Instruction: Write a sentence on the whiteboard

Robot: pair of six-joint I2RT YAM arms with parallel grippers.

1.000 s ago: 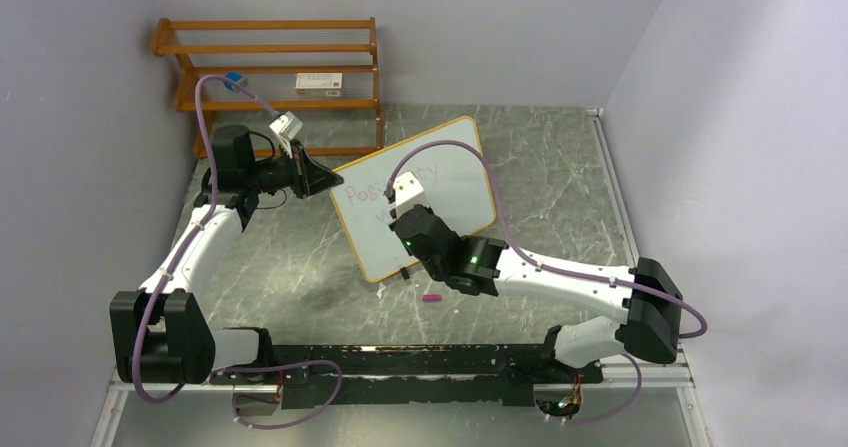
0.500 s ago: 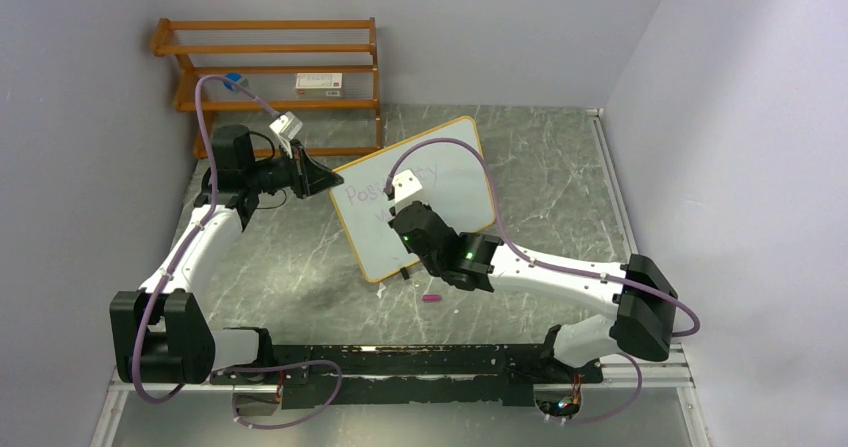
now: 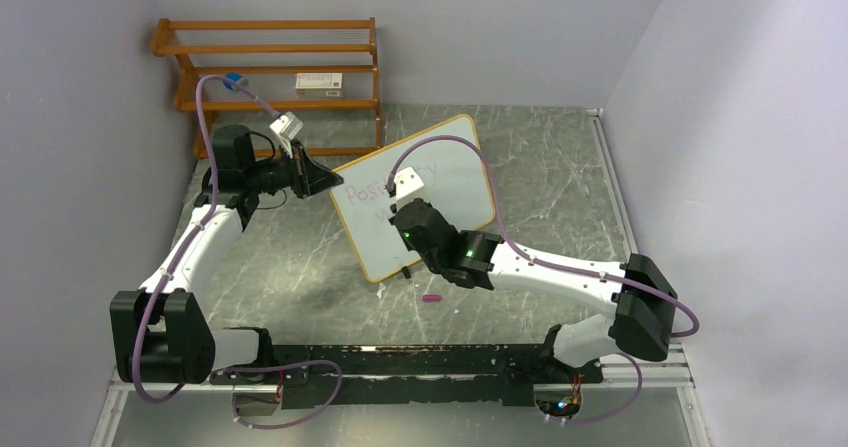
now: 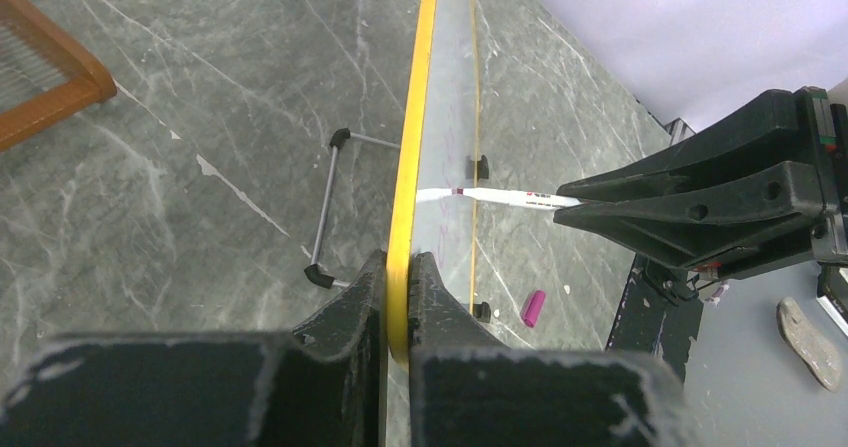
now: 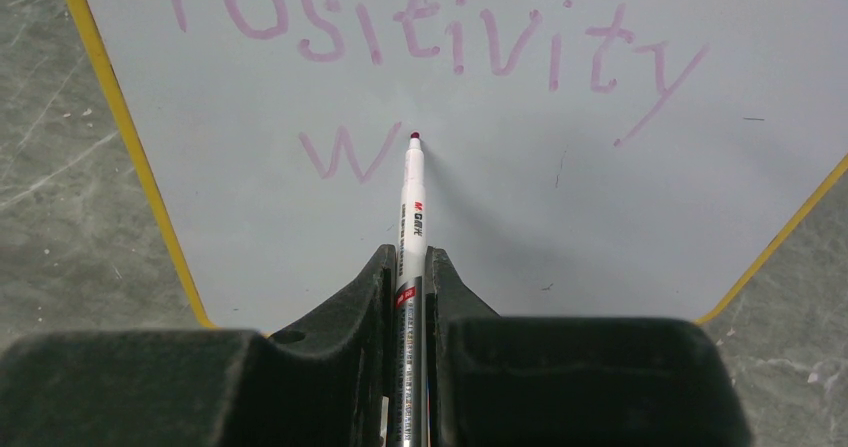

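Sentence (image 5: 458,52) in purple, "Positivity", "w", marker (image 5: 413,197) seemingly touching whiteboard (image 5: 600,217)

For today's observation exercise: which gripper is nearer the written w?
Right. The right gripper holds the marker, tip just beside the w; the left gripper clamps the whiteboard's side edge.

Lighting was even, diffuse and moderately bright in all three views, with no hard glare recorded. In the overhead view a faint, soft-edged shadow lay on the table (image 3: 300,257) in front of the whiteboard (image 3: 450,182). In the right wrist view the pen (image 5: 412,197) threw a pale, blurred shadow to its right, and the writing (image 5: 450,37) was sharp. The right gripper (image 5: 408,257) and left gripper (image 4: 400,262), close to their lenses, showed dark, grainy and soft.
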